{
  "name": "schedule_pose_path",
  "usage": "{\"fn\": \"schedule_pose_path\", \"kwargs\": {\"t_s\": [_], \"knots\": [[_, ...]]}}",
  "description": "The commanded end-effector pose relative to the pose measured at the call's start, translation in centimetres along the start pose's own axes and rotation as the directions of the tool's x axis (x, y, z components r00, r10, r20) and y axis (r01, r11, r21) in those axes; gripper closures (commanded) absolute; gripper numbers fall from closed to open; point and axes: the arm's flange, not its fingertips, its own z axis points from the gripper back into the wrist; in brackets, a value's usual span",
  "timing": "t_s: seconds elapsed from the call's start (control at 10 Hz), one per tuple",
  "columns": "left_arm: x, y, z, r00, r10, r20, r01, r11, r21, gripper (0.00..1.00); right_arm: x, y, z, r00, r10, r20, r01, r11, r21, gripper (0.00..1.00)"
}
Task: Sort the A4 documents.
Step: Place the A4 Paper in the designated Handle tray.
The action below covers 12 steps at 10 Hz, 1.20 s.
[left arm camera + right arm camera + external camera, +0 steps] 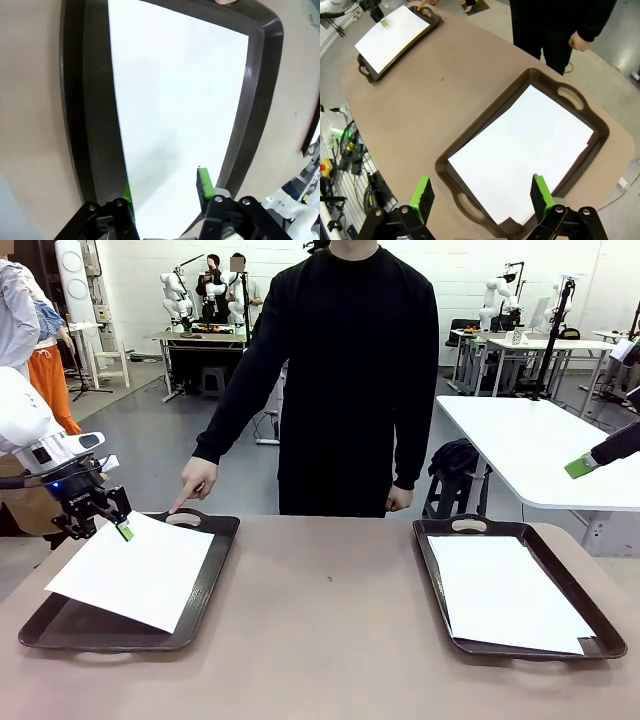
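Our left gripper (112, 521) is wide open over a thin white paper sheet (135, 570) lying crooked on the dark brown tray (215, 570). Our right gripper (482, 195) is open too, holding nothing.

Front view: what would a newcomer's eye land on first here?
Probably the white A4 sheet lying askew on the left dark brown tray, one corner jutting past its rim, with the open left gripper at its far corner. Next, the person's hand pointing at that tray's far handle, and the right tray with its paper stack.
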Motion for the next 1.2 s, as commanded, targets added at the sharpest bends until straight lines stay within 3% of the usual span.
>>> {"fn": "schedule_pose_path", "kwargs": {"t_s": [0.0, 0.1, 0.2, 0.3, 0.4, 0.6, 1.1], "knots": [[0.3, -0.6, 0.4, 1.000, 0.019, -0.005, -0.019, 0.998, 0.062, 0.02, 0.0, 0.0, -0.1, 1.000, 0.002, 0.004, -0.002, 1.000, 0.006, 0.00], [0.2, -0.9, 0.5, 1.000, 0.021, -0.007, -0.021, 0.995, 0.098, 0.31, 0.0, 0.0, -0.1, 1.000, 0.002, 0.004, -0.002, 1.000, 0.006, 0.00], [0.2, -1.4, 0.6, 1.000, 0.030, -0.004, -0.029, 0.988, 0.151, 0.00, 0.0, 0.0, -0.1, 1.000, 0.002, 0.004, -0.002, 1.000, 0.006, 0.00], [-0.1, -2.2, 0.7, 1.000, 0.028, -0.001, -0.027, 0.978, 0.207, 0.11, 0.0, 0.0, -0.1, 1.000, 0.002, 0.004, -0.002, 1.000, 0.006, 0.00], [-0.3, -3.3, 0.9, 1.000, 0.012, 0.004, -0.012, 0.969, 0.247, 0.00, 0.0, 0.0, -0.1, 1.000, 0.002, 0.004, -0.002, 1.000, 0.006, 0.00], [-0.9, -4.7, 1.2, 1.000, 0.006, 0.024, -0.013, 0.949, 0.316, 0.00, 0.0, 0.0, -0.1, 1.000, 0.002, 0.004, -0.002, 1.000, 0.006, 0.00], [-1.0, -5.6, 1.4, 0.999, 0.031, 0.036, -0.042, 0.929, 0.367, 0.00, 0.0, 0.0, -0.1, 1.000, 0.002, 0.004, -0.002, 1.000, 0.006, 0.00]]}}
